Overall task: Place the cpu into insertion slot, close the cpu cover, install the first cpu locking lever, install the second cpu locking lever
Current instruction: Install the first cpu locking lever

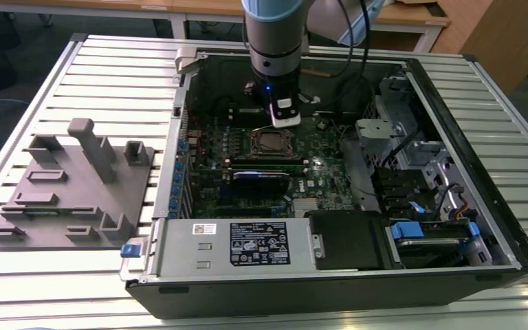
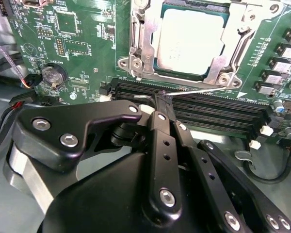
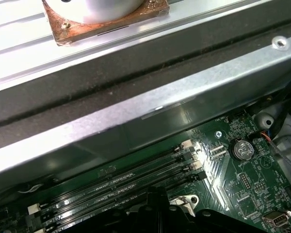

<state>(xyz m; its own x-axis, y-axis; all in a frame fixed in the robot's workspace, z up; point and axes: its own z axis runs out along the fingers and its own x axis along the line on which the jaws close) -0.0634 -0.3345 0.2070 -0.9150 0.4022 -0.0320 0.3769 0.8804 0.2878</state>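
Observation:
The cpu (image 2: pixel 191 39), a grey-silver square, lies in the insertion slot (image 1: pixel 271 143) on the green motherboard. The cpu cover (image 2: pixel 141 34), a metal frame with a window, lies flat over it. A thin wire locking lever (image 2: pixel 203 90) runs along the socket's edge, between the socket and the memory slots. My gripper (image 2: pixel 160 96) hangs just behind the socket in the exterior view (image 1: pixel 285 120), shut, with its tips right at the lever's hooked end. I cannot tell whether the wire is pinched between the tips or only touched by them.
Black memory slots (image 2: pixel 208 109) lie beside the socket, with a coin battery (image 2: pixel 53 76) close by. In front of the socket are a black expansion card (image 1: pixel 262 175) and the power supply (image 1: pixel 245 244). A grey fixture (image 1: pixel 71 185) stands on the slatted table. The case's metal rim (image 3: pixel 136 111) is close.

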